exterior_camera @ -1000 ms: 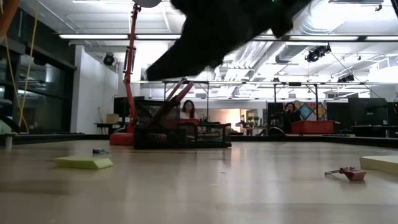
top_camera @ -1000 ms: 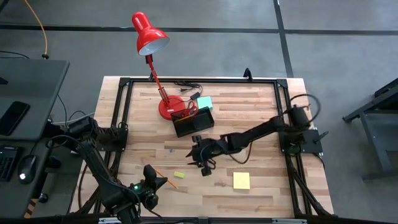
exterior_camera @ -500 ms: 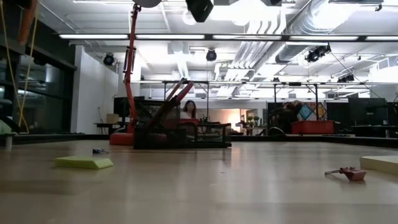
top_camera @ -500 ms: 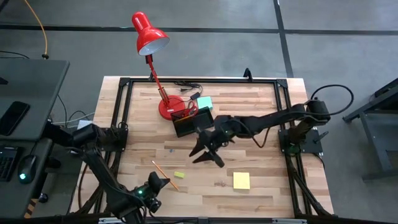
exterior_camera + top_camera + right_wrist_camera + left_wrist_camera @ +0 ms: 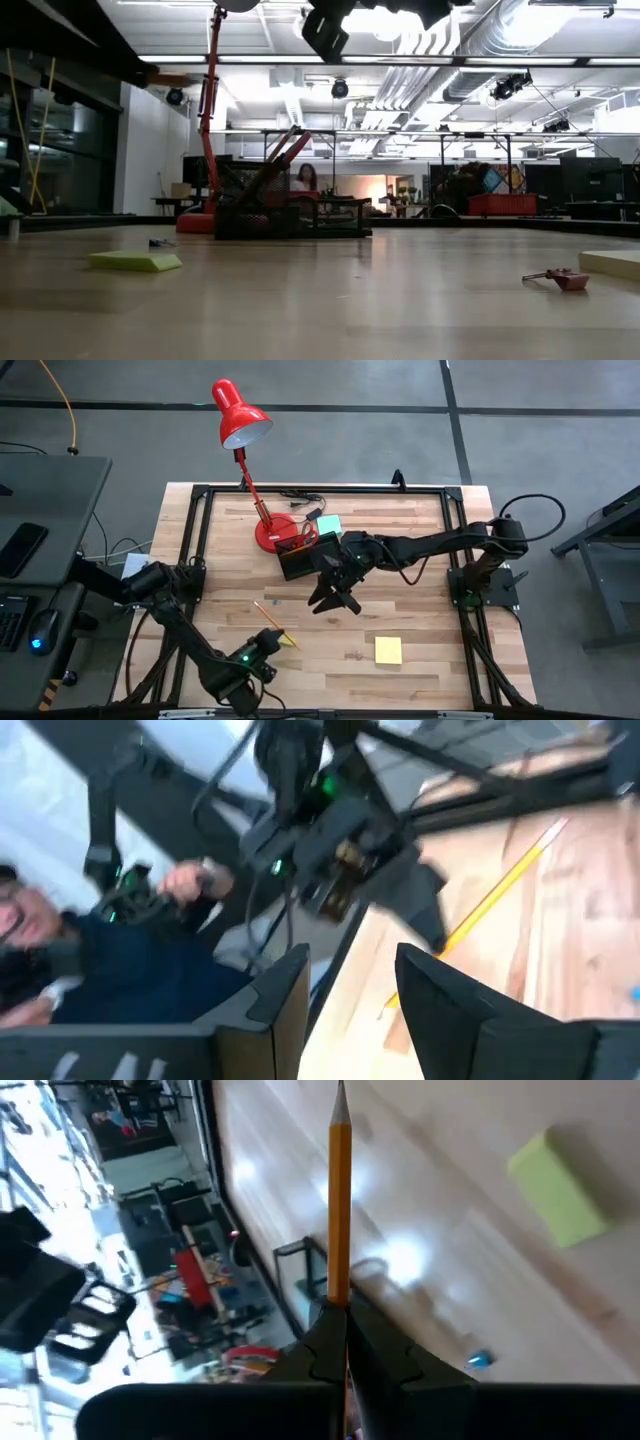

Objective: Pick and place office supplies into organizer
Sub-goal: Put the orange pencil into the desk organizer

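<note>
High view: left claw [image 5: 272,643] is sitting near the front edge of the tabletop [image 5: 420,530], clamped shut on an orange pencil [image 5: 268,617] that is sticking out toward the middle of the tabletop; a small yellow-green piece [image 5: 291,640] is lying just beside the claw. Right claw [image 5: 335,598] is hanging just in front of the organizer [image 5: 310,557], fingers pointing nearly level toward the front and parted about halfway, nothing between them. Organizer is sitting against the red lamp base [image 5: 270,532], with a teal sticky-note pad [image 5: 329,525] at its far corner. Yellow sticky-note pad [image 5: 388,650] is lying alone toward the front right, well apart from both claws. Low view: organizer [image 5: 290,215] is standing far back with red-handled scissors [image 5: 283,152] leaning up out of it; yellow-green piece [image 5: 135,261] is lying flat on the left, edge of the yellow pad [image 5: 612,263] is showing on the right, a small reddish item [image 5: 566,278] is lying just beside it. Left wrist view: fingers [image 5: 325,1345] are pinched on the pencil [image 5: 340,1210], which is pointing straight out; yellow-green piece [image 5: 558,1188] is lying off to one side on the wood. Right wrist view: own fingers [image 5: 440,995] are standing apart with nothing held; the other arm's claw [image 5: 345,850] is holding the pencil [image 5: 500,890] over the wood; a person [image 5: 110,960] in dark clothing is sitting beyond the tabletop.
</note>
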Motion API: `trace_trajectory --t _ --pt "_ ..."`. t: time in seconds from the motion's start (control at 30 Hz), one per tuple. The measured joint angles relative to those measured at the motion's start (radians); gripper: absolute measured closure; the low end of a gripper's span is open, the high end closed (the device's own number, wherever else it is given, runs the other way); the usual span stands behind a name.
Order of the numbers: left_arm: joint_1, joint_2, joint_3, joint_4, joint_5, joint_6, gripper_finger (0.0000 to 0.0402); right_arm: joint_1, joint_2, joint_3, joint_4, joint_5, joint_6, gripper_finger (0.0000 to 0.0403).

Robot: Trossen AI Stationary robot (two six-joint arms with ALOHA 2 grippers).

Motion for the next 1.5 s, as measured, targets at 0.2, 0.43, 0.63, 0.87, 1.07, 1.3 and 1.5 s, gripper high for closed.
trace_trajectory --t 0.2,0.43,0.63,0.87,1.07,1.3,1.5 --pt "-0.004 0.000 0.012 -0.029 -0.120 0.157 0.0401 -0.034 0.001 0.000 -0.002 -0.106 -0.017 0.0263" --pt "-0.003 -0.001 0.066 -0.037 -0.228 0.388 0.0401 -0.054 0.001 0.000 0.013 -0.131 -0.063 0.0258" --pt "-0.003 -0.002 0.128 -0.026 -0.263 0.457 0.0401 -0.048 0.001 0.000 0.109 -0.154 -0.013 0.0204" --pt "-0.003 -0.002 0.162 0.049 -0.266 0.563 0.0401 -0.029 0.001 0.000 0.174 -0.092 0.026 0.0141" --pt "-0.003 -0.002 0.162 0.165 -0.290 0.673 0.0401 -0.021 0.033 0.001 0.183 -0.085 0.005 0.0137" --pt "-0.003 -0.002 0.162 0.203 -0.305 0.731 0.0401 -0.017 0.079 0.001 0.232 -0.146 0.035 0.0139" --pt "-0.002 -0.002 0.162 0.229 -0.292 0.735 0.0401 -0.030 0.085 0.001 0.309 -0.143 0.066 0.0139"
